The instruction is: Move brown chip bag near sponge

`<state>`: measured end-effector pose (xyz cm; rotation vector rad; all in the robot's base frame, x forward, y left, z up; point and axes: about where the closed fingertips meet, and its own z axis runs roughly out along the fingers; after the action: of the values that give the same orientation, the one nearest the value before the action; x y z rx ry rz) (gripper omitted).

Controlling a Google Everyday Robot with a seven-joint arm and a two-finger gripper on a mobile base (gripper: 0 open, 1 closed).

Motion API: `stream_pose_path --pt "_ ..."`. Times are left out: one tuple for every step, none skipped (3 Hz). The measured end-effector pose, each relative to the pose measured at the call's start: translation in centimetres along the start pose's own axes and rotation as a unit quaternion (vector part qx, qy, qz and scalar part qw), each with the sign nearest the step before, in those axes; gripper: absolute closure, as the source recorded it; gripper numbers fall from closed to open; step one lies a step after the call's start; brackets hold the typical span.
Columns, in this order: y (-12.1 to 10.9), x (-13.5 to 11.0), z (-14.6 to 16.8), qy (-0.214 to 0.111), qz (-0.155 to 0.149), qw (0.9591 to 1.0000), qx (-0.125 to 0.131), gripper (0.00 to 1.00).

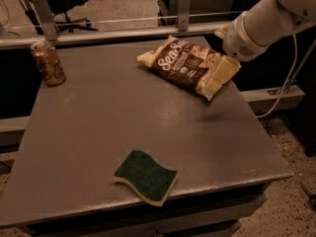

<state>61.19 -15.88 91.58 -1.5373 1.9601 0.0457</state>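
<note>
Pale and blocky, the gripper [218, 79] hung over the far right part of the table [98, 122], its cream plastic overlapping the right end of the brown chip bag [178, 64] in the single camera view. It was open, but whether it touched the bag could not be told. Behind it a smooth, rounded white arm [269, 16] ran up and off the top right corner, with a thin cable [292, 73] drooping below it.

The chip bag lay flat at the back of the table, right of centre, and well apart from the sponge. It was a puffy, crinkled pillow shape with a dark brown middle, white lettering and tan-yellow ends, and it sat at a slant, its left end farther back.

The sponge [145, 176] rested near the front edge, about midway across. It was flat with wavy sides, a rough dark green top over a pale yellow layer.

A small brown-gold can [48, 62] stood upright at the far left corner, its metal top dented.

The table was a plain grey slab with a dull matte sheen and squared edges. Beyond it ran a metal rail [123, 32], and speckled flooring [291, 206] showed at the lower right
</note>
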Motion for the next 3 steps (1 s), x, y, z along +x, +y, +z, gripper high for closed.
stream_pose_path --pt "-2.6 -0.7 4.3 -0.033 0.02 0.9992 0.001 0.0" --pt "-3.9 -0.3 7.7 -0.049 0.047 0.9977 -0.01 0.19" --pt "-4.5 -0.3 8.1 -0.063 0.057 0.9963 -0.013 0.42"
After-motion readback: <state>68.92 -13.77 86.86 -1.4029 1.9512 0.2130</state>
